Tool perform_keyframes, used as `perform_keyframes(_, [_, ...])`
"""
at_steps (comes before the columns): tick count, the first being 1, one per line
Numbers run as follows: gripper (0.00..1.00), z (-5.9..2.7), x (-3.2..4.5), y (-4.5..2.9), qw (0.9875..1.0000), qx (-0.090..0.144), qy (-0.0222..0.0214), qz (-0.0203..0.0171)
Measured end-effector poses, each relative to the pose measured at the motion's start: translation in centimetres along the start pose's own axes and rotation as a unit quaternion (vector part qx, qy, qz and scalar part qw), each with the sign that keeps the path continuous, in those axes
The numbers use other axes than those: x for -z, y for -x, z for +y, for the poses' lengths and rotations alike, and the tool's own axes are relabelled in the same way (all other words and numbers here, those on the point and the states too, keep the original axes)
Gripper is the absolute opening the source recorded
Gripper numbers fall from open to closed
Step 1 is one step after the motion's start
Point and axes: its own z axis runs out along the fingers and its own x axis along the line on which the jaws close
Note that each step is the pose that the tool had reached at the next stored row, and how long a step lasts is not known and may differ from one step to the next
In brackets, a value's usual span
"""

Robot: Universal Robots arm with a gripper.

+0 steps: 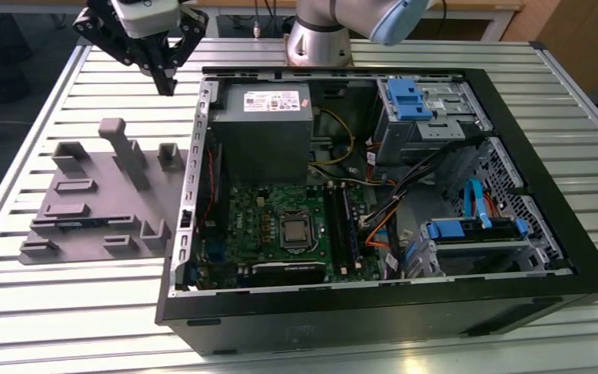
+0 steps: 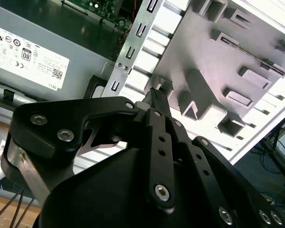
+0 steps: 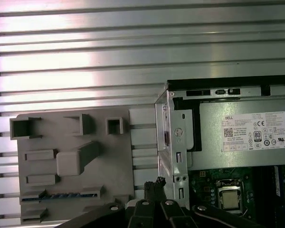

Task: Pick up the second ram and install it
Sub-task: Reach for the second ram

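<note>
Claw [image 1: 164, 80] shut, empty, hovering over tabletop [image 1: 50, 93]; second ram [image 3: 61, 194] sits in tray [image 3: 109, 166]. Approach step: likely must open first.

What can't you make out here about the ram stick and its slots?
- Second ram: first wrist view, the grey tray hides all but its top edge in a slot.
- Memory slots: exterior view, too small and dark to tell which are filled.
- One corner of that tray: first wrist view, covered by the gripper.
</note>
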Motion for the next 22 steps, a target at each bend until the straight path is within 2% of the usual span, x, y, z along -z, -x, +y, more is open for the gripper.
perform_keyframes(22, [0.11,-0.09,-0.23,-1.08,1.0000,0.000,-0.0001,0.0011])
